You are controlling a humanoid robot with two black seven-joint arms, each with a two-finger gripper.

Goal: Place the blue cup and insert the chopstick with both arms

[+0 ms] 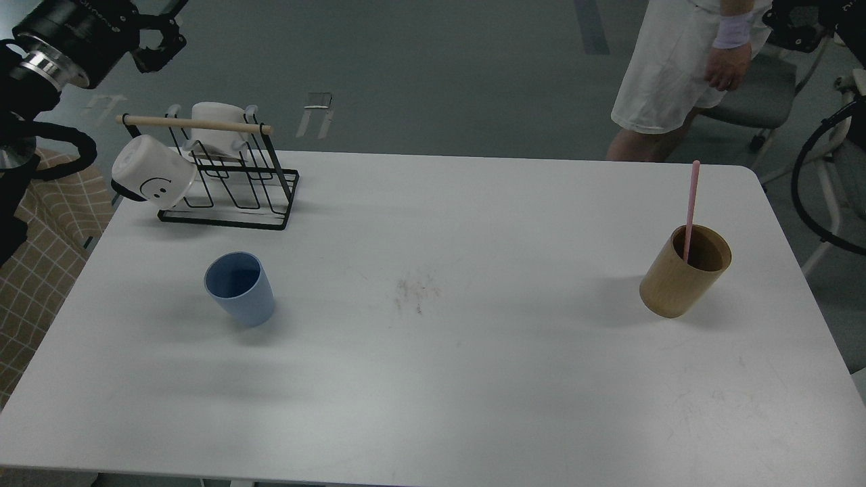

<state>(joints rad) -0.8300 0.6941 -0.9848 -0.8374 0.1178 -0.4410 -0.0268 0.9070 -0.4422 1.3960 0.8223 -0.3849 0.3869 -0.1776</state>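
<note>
White counter on grey floor. Blue cup stands upright left of centre; chopstick stands in the tan cylinder at right. Left pincer hangs released above the rack; right pincer: cannot tell.

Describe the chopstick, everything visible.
The chopstick is one thin, straight, pale-pink stick. It stands nearly upright, leaning slightly, with its lower end inside the tan wooden cylinder on the table's right side. Its upper part rises well above the rim. Neither gripper touches it, and its lower tip is hidden.
</note>
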